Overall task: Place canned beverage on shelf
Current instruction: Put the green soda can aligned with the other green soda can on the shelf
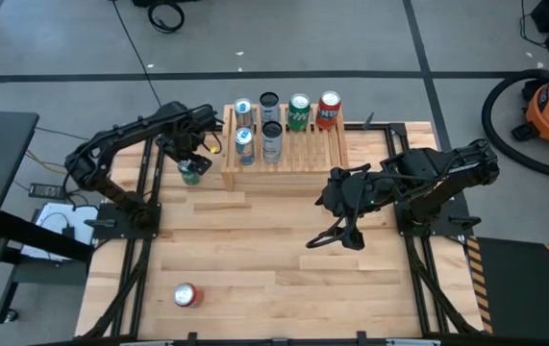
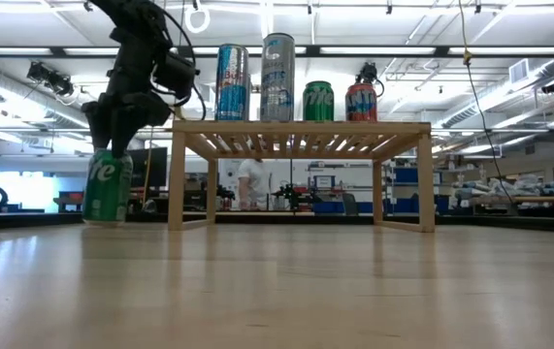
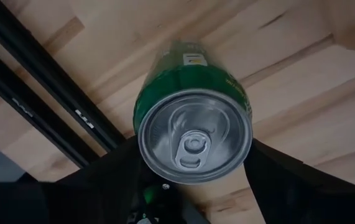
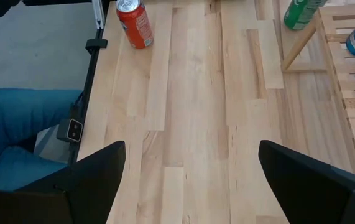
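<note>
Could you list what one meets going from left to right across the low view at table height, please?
Green can on the table with the left gripper above it → shelf carrying a blue-and-silver can → tall silver can → short green can → orange can.

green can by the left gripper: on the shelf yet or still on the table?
Still on the table. In the low view the green can stands upright on the tabletop beside the shelf, with the left gripper around its top.
</note>
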Robot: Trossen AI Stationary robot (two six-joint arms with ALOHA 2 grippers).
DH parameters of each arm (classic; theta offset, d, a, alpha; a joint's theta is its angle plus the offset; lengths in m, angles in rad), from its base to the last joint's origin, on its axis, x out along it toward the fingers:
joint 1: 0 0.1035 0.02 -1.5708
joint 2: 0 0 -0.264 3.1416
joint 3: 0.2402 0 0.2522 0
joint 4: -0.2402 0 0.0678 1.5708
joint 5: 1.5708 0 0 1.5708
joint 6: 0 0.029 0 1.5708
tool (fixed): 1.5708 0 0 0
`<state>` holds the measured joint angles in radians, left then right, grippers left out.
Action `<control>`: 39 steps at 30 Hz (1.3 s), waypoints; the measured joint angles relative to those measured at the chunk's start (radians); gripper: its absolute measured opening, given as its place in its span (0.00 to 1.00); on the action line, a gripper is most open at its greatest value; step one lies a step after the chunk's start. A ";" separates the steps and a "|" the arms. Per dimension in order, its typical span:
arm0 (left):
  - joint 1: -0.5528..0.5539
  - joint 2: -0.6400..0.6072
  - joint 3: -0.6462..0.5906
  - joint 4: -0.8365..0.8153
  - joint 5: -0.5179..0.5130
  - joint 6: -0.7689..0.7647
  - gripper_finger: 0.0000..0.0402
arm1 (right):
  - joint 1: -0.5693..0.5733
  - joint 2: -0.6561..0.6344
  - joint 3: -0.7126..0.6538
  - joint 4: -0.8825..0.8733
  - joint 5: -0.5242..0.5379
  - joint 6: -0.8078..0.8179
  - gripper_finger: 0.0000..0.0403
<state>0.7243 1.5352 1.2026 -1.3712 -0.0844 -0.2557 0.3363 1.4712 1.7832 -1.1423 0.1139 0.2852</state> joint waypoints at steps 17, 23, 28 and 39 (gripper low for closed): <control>0.000 -0.013 0.000 -0.001 0.024 0.014 0.66 | 0.000 0.000 0.000 0.000 0.000 0.000 0.94; 0.000 -0.014 0.002 -0.027 0.008 0.017 0.55 | 0.000 0.000 0.000 0.000 0.000 0.000 0.94; -0.001 -0.013 0.001 -0.031 0.008 0.029 0.46 | 0.000 0.000 0.000 0.000 0.000 0.000 0.94; 0.000 -0.055 0.012 -0.023 -0.005 0.043 0.44 | 0.000 0.000 0.000 0.000 0.000 0.000 0.94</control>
<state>0.7246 1.4801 1.2148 -1.3944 -0.0894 -0.2127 0.3363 1.4712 1.7832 -1.1423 0.1139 0.2852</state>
